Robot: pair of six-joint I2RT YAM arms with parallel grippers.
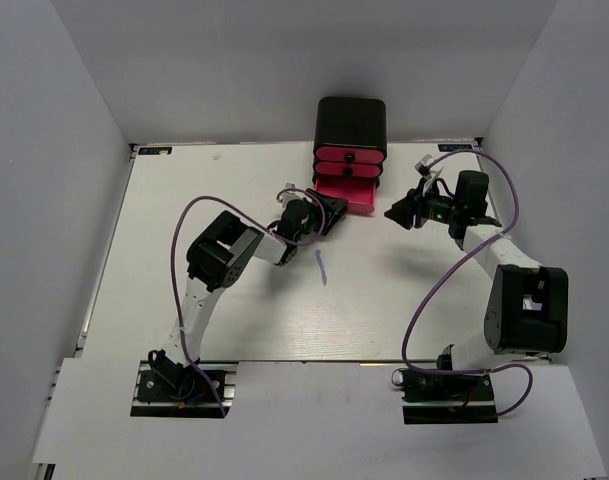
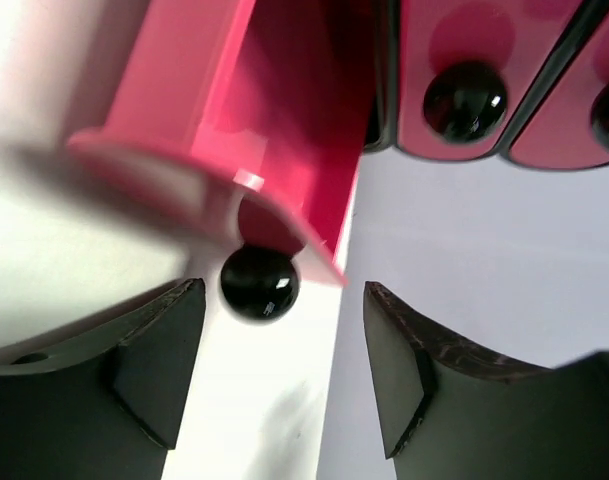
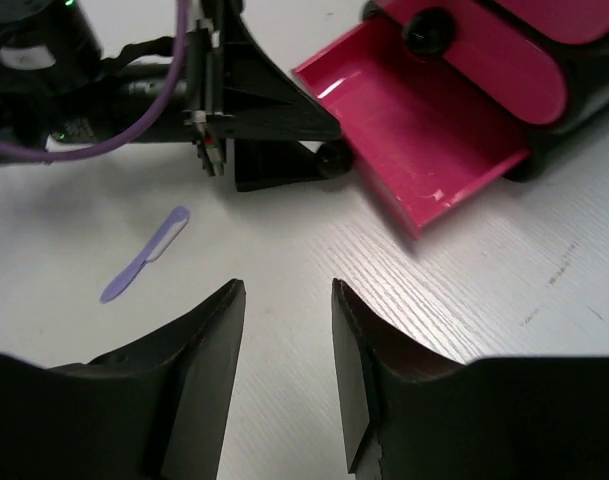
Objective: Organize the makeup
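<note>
By knob (image 2: 259,283) of open pink drawer (image 2: 284,120), left gripper (image 2: 282,335) wide, empty, right gripper (image 3: 287,335) half-open, empty, purple stick (image 3: 144,256) on table (image 3: 504,300).

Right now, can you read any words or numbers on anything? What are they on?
No text can be read in any view.
Small dark strip at a far corner: it may carry print, but it is too small to read.
Black box with pink drawers: no words or numbers show.
Purple stick: no words show.
</note>
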